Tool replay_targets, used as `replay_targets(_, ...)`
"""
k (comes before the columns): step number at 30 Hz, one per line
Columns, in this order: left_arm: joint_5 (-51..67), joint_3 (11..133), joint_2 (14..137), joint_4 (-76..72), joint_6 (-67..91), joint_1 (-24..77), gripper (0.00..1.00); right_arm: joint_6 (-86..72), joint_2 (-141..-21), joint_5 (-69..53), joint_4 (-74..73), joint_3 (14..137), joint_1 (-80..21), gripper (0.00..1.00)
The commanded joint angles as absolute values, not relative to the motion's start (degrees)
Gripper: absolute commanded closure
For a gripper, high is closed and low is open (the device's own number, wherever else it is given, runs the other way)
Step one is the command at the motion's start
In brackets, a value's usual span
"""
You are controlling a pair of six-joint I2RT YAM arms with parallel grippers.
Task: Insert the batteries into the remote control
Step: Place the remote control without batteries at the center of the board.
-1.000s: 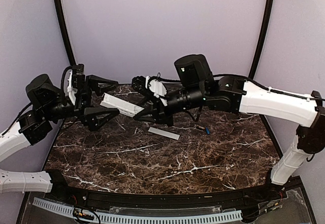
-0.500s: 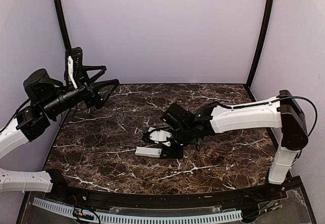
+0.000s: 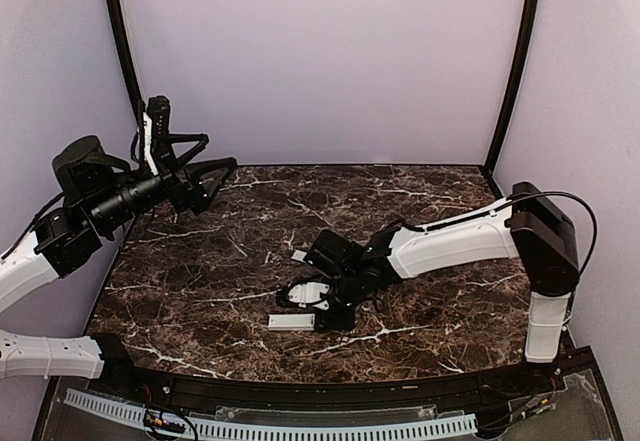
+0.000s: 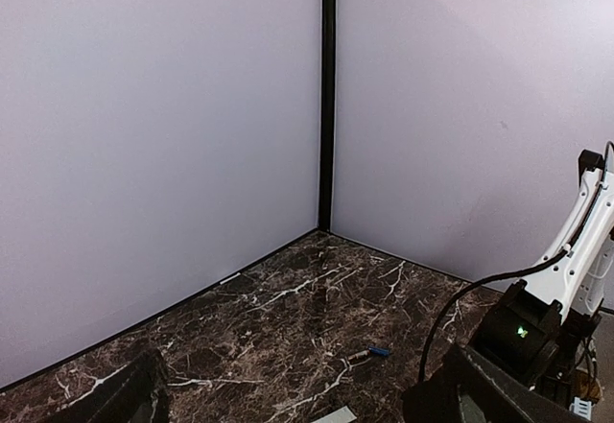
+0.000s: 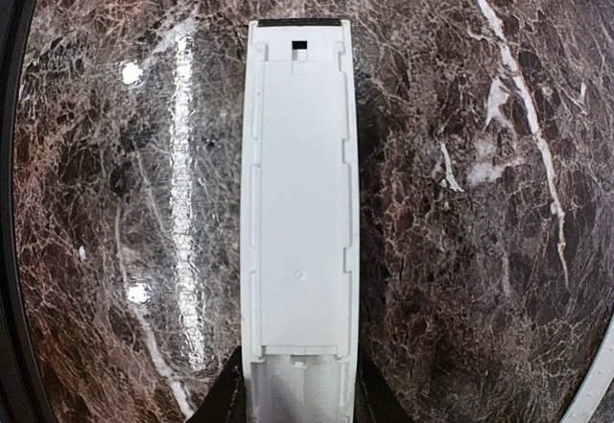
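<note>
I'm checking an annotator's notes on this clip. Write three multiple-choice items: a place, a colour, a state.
1. Where is the remote control? A) on the table at the right gripper B) in the left gripper C) out of view
2. What colour is the loose battery? A) red B) blue C) green
3. The left gripper is: A) open and empty B) shut on a battery C) shut on the remote control
Answers: 1 A, the right wrist view shows it flat on the table; 2 B, blue in the left wrist view; 3 A, it is spread wide in mid-air, holding nothing.
</note>
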State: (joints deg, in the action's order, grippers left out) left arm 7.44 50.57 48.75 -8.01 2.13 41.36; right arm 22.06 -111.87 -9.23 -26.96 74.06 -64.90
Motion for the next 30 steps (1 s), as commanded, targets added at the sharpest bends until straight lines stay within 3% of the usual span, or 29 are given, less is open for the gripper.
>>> replay_targets(1,7.3,51.1,48.9,-7.4,1.3,41.0,0.01,22.9,-113.9,-8.4,-27.3,73.4,-65.3,0.75)
replay_targets(5,7.3,50.9,49.0,-7.5,1.2,40.9,0.01,23.6,-114.2,-7.7,-27.5,73.5,-65.3,0.62)
replay_targets(14,7.8,50.8,48.9,-7.4,1.0,40.7,0.01,23.9,-114.0,-5.7,-30.8,76.3,-65.4,0.53)
replay_targets(22,8.3,50.9,49.6,-7.5,1.0,40.4,0.01,18.9,-104.3,-6.8,-29.5,78.4,-65.0,0.41)
replay_targets(26,7.5,51.0,49.4,-7.0,1.0,40.1,0.01,6.1,-97.4,-3.7,-27.3,80.6,-58.1,0.44)
replay_targets(30,5.1,51.7,50.4,-4.8,1.4,40.0,0.01,-9.8,-95.4,3.0,-34.1,81.6,-46.6,0.61)
